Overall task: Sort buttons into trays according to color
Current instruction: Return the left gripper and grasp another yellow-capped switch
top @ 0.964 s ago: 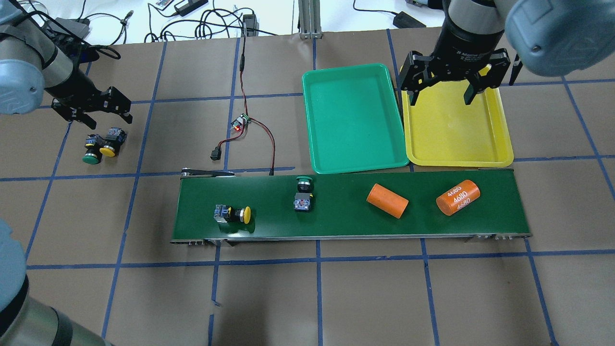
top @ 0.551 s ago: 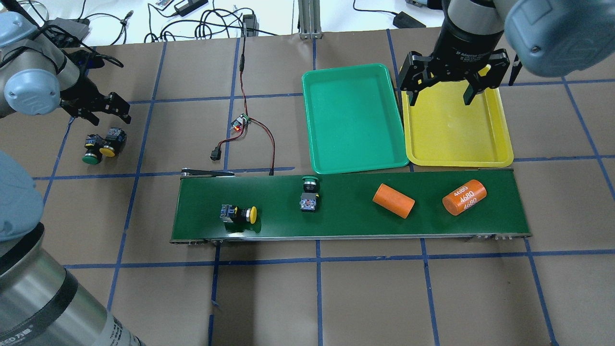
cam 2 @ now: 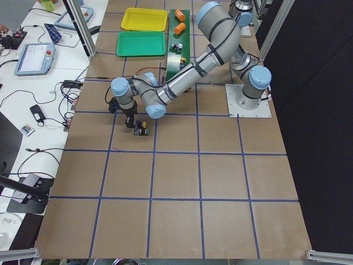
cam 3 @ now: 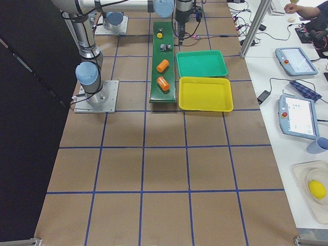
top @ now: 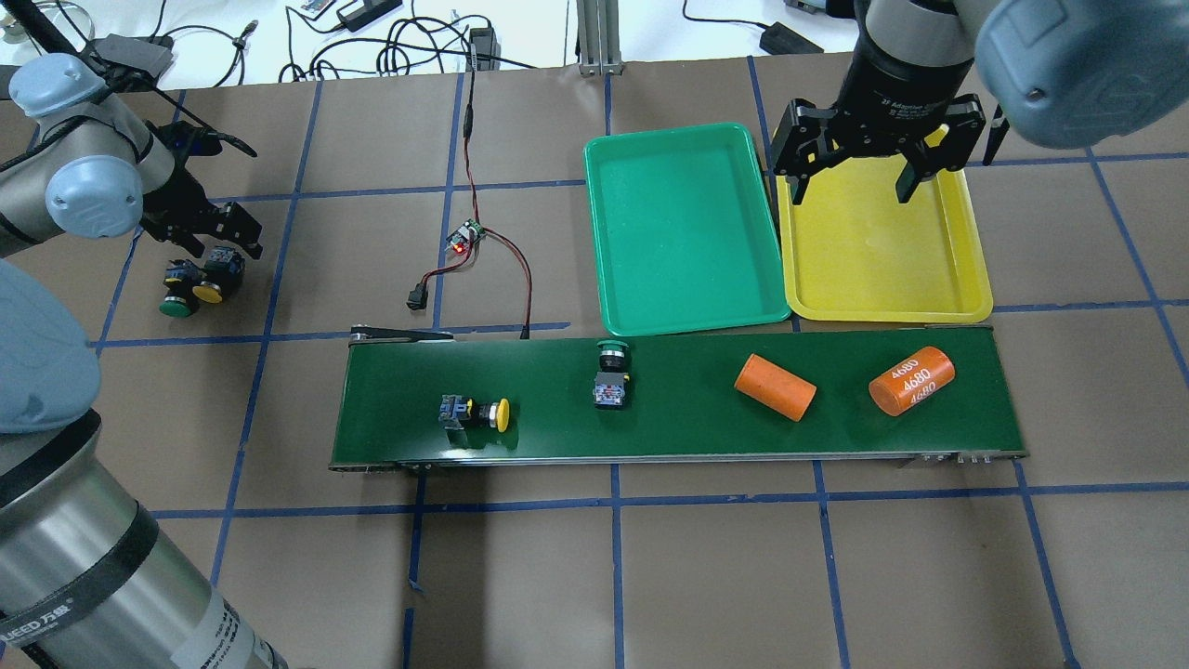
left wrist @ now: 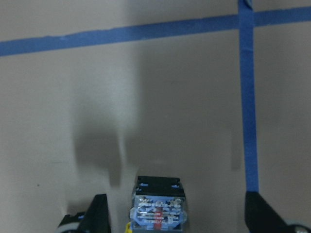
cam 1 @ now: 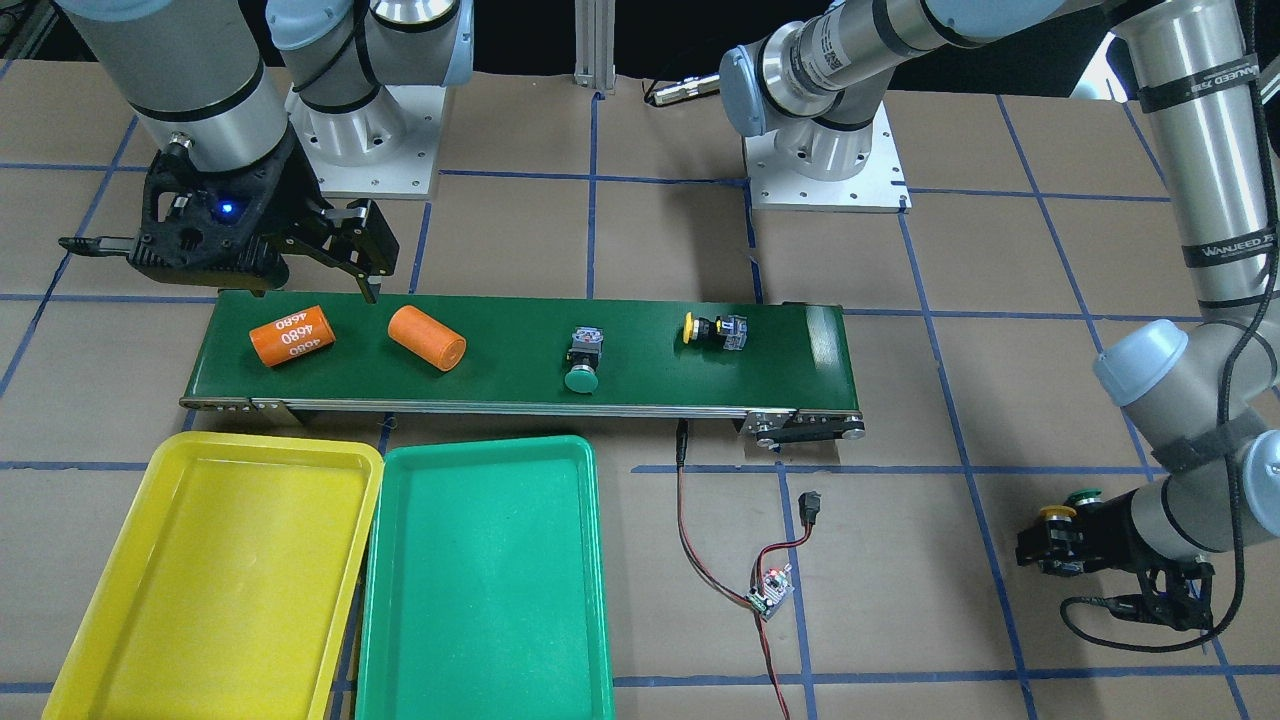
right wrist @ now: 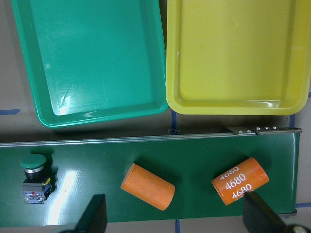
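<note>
Left gripper point(top: 224, 247) is spread wide and empty, right over the yellow-capped black-and-grey push button point(left wrist: 158, 208), with its green-capped twin point(top: 174, 305) just beside. I'd guess it's lining up a grab. Right gripper point(top: 853, 190), also wide open with nothing in it, hangs high over the orange cylinders point(right wrist: 147, 187), probably waiting.

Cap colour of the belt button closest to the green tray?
Green. The button shows best in the right wrist view.
</note>
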Available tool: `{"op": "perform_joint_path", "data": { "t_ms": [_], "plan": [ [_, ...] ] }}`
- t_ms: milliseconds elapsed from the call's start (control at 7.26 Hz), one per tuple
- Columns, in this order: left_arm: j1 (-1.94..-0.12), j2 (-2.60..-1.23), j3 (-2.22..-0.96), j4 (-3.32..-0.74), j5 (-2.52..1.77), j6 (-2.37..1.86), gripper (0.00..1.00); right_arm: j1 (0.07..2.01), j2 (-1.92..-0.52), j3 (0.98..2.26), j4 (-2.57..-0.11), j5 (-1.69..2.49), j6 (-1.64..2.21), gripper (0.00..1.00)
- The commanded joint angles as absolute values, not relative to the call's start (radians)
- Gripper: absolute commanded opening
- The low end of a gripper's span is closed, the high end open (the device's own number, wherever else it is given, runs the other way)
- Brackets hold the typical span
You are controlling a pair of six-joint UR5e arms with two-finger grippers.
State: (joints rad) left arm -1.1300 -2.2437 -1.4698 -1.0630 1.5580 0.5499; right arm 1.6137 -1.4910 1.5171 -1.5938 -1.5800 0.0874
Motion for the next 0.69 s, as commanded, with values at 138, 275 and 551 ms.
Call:
{"op": "perform_joint_path", "data": {
  "t_ms": [138,275,551],
  "plan": [
    [-1.131,-2.208,-1.493,-1.077,1.565,0.529,0.20,1.612,-1.491,1.517,-1.592,-1.580,0.086,1.00],
    [-1.153,-2.177,-1.497,-1.127,1.562,0.467,0.20,1.614,-1.491,1.517,-1.592,-1.580,0.086,1.00],
    [-1.291,-2.024,-1.575,-1.227,1.552,0.233,0.21,1.614,-1.491,1.520,-1.592,-1.580,0.087,1.00]
  ]
}}
